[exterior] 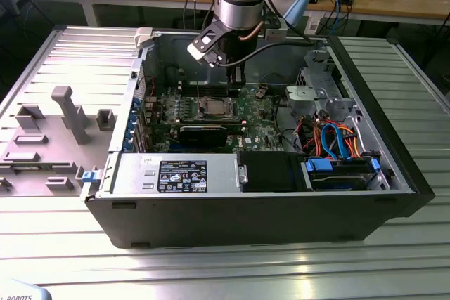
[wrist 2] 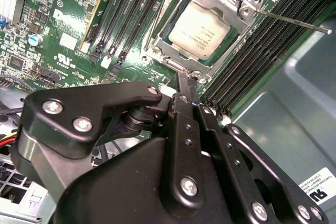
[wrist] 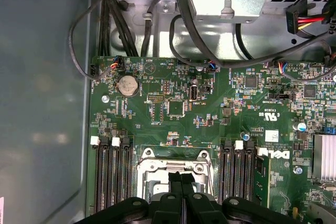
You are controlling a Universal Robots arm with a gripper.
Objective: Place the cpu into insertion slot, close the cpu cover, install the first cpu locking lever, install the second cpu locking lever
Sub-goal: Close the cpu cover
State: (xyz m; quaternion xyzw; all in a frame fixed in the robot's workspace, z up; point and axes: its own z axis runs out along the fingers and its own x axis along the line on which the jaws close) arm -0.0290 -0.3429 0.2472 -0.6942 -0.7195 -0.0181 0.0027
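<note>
Cpu: the cpu [wrist 2: 199, 30] lies flat in the slot [wrist: 201, 157], its silver-grey top facing up; in the exterior view it is the pale square [exterior: 214, 108] near the middle of the board.
Slot: set into the green board [wrist: 173, 108], with banks of long black memory slots [wrist 2: 126, 19] on either side.
Cover: the cover [wrist 2: 181, 62] lies down over the cpu, the chip's top showing through its square window.
Lever: a thin metal lever [wrist 2: 289, 20] reaches out from one corner of the slot, across the memory slots. Whether it is latched I cannot tell.
Hand: the hand [wrist: 181, 176] has its two black fingers [wrist: 175, 182] pressed together with nothing between them. In both wrist views the tips [wrist 2: 185, 80] sit right at the slot's edge, just beside the cover. Whether they touch metal I cannot tell.
Arm: in the exterior view the hand [exterior: 238, 79] reaches down into the open case [exterior: 246, 216], over the board and close to the cpu.
Case: lies on its side on the ribbed metal bench [exterior: 211, 265], with blue and orange cables [exterior: 337, 138] bundled toward the exterior view's right.
Tray: a grey tray [exterior: 63, 124] with raised blocks lies on the bench just beside the case, at the exterior view's left.
</note>
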